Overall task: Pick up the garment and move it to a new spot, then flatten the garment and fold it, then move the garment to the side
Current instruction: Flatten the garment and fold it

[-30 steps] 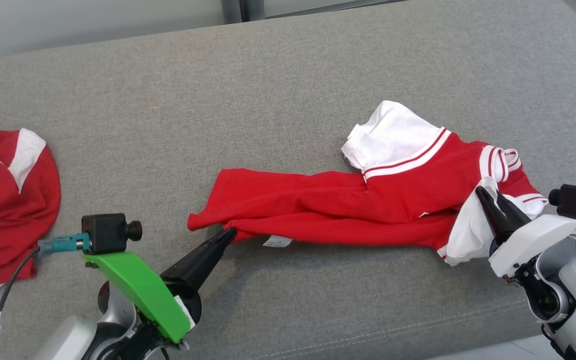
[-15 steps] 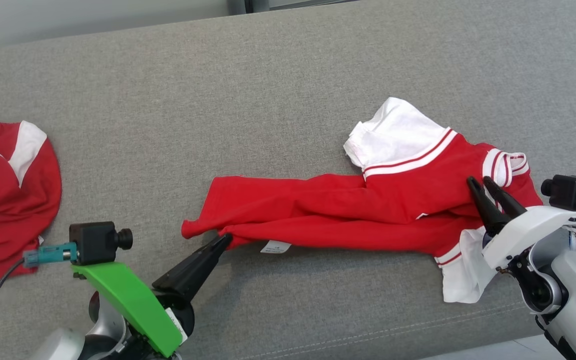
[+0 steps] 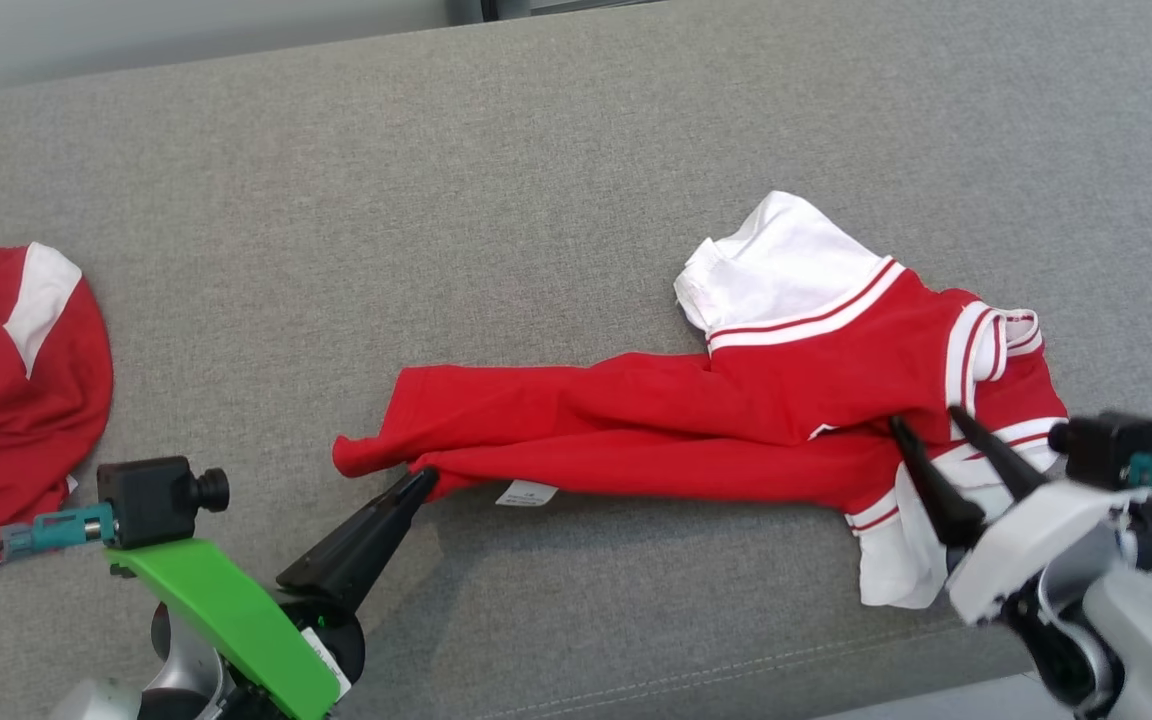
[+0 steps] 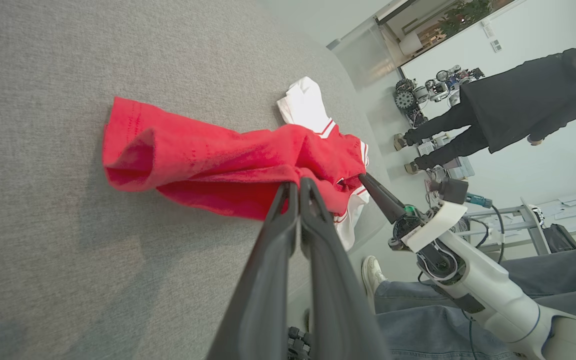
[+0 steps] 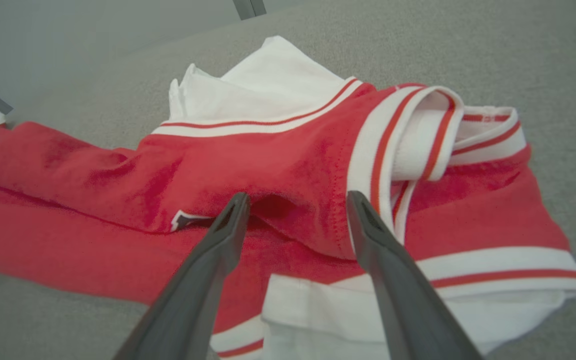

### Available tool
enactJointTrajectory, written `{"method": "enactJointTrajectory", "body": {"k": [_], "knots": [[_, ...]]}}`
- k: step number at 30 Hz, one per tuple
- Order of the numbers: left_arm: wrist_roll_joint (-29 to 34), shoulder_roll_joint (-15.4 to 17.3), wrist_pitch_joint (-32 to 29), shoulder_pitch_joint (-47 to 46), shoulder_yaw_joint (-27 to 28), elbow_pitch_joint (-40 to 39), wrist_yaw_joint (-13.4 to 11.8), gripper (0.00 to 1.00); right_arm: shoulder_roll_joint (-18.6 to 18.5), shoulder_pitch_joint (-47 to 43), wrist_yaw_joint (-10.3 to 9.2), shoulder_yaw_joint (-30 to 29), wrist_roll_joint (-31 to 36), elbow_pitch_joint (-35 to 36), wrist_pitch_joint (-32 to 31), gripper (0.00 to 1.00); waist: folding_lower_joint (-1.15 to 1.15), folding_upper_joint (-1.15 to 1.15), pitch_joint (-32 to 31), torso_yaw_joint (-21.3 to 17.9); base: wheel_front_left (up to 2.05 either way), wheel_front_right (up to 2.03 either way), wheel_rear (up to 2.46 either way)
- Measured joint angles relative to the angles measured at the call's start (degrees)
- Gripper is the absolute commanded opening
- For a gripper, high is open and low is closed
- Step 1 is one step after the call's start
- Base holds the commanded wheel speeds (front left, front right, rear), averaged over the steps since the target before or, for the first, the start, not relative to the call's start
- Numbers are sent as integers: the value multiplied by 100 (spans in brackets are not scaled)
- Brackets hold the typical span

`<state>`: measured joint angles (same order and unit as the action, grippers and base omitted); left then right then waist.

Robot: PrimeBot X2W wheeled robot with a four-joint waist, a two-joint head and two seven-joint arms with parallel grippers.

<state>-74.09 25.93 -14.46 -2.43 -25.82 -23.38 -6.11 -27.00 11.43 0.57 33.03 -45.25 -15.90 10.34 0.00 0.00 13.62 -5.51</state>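
Red-and-white garment lying stretched across the grey sofa, from the centre to the right of the head view.
Its plain red hem end points left, with a small white label at the lower edge; its white sleeves and striped collar are bunched at the right. The left gripper, fingers pressed together, pinches the hem at lower centre. The right gripper stands with fingers spread wide over the red cloth just beside the collar, gripping nothing. A second red garment sits at the far left edge, well apart.
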Motion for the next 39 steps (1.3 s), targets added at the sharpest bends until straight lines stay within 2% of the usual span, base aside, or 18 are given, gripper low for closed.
{"method": "enactJointTrajectory", "body": {"k": [9, 22, 39], "knots": [[-20, 38, 100, 163, 203, -176, -13, 0, 35, -1108, -126, 196, -174, 110, -82, 100, 0, 0, -3, -109, 0, 0, 0], [-86, 96, 149, 294, 477, -243, -70, 0, 101, -1308, -297, 213, -224, 431, -21, 100, 0, 0, -42, -184, 0, 0, 0], [-136, 165, 93, 426, 563, -375, -101, 0, -81, -1031, -471, 297, 302, 861, -62, 100, 0, 0, -51, -166, 0, 0, 0]]}}
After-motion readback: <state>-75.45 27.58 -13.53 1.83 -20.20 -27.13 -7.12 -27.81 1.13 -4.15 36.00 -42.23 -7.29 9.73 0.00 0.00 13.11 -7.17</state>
